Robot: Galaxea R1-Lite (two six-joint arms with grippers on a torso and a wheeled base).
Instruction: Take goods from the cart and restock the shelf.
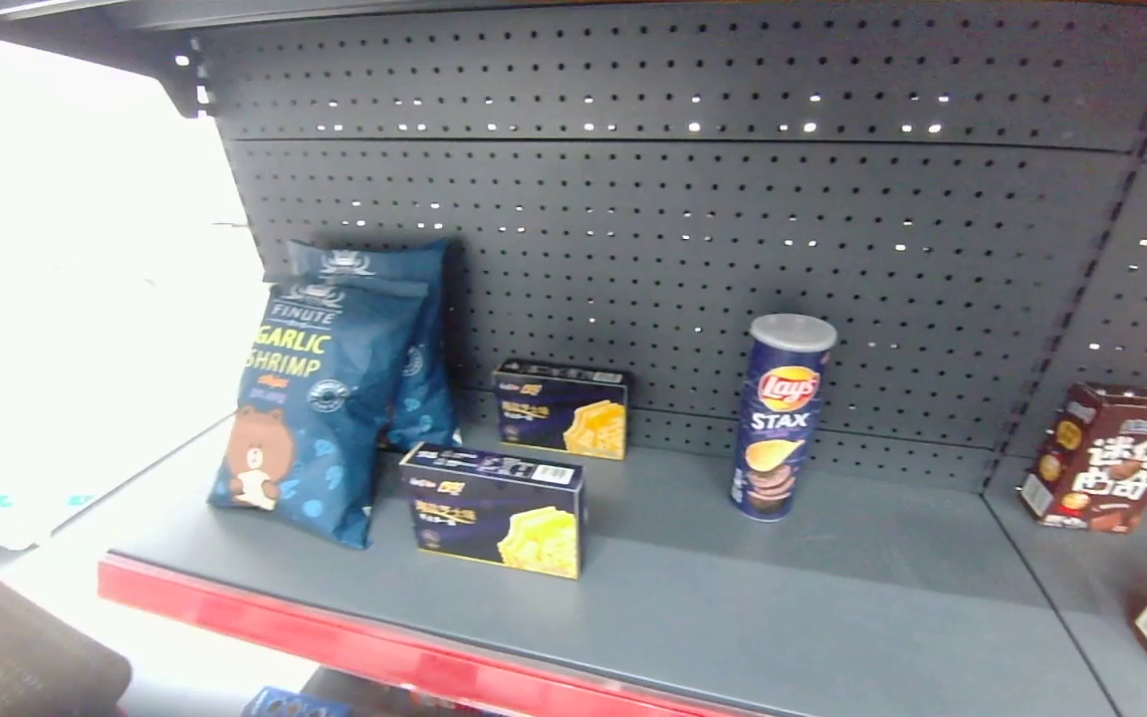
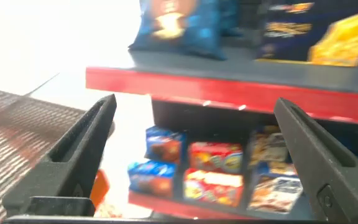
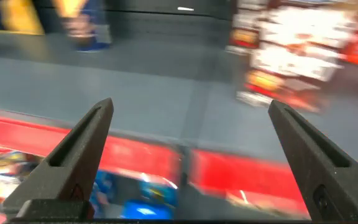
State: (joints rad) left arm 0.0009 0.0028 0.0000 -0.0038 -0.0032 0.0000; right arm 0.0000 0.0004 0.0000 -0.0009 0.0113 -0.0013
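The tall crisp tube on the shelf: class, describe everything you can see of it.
The crisp tube is a dark blue cylinder, seemingly cardboard, with a pale grey lid closed on top. Its front shows a red and yellow logo and pictured crisps. It stands upright on the grey shelf near the perforated back panel, apart from the navy box and the brown box either side.

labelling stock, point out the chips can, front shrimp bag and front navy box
chips can (image 1: pixel 778 423), head view, label middle
front shrimp bag (image 1: pixel 310 418), head view, face centre
front navy box (image 1: pixel 494 523), head view, front face
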